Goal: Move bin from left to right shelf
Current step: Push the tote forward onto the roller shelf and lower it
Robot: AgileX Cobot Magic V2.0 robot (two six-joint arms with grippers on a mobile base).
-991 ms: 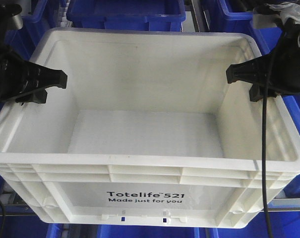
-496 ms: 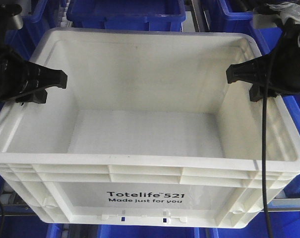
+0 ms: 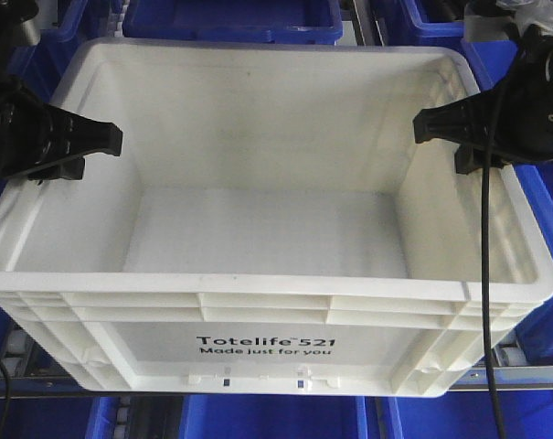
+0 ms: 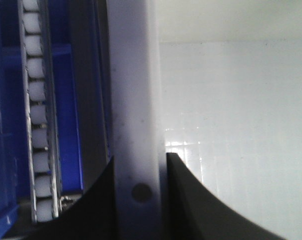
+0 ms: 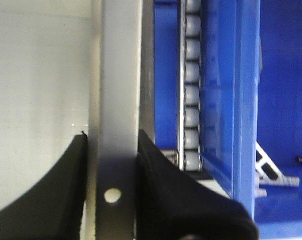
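The white bin (image 3: 267, 347) with black "Totelife 521" print fills the front view, empty, its long side toward me. My left gripper (image 3: 70, 151) is shut on the bin's left rim; the left wrist view shows the rim (image 4: 133, 125) clamped between the two black fingers (image 4: 190, 200). My right gripper (image 3: 459, 128) is shut on the right rim; the right wrist view shows that rim (image 5: 118, 100) pinched between its fingers (image 5: 165, 190). The bin sits slightly tilted, front edge low.
Blue plastic bins (image 3: 230, 18) stand behind and on both sides (image 3: 546, 210). Roller tracks run beside the bin, seen in the left wrist view (image 4: 38, 125) and the right wrist view (image 5: 191, 90). A metal shelf rail (image 3: 523, 380) crosses under the bin's front.
The bin has shifted up and back in the front view, its print now higher than before. Both grippers moved with it and stay clamped on the rims.
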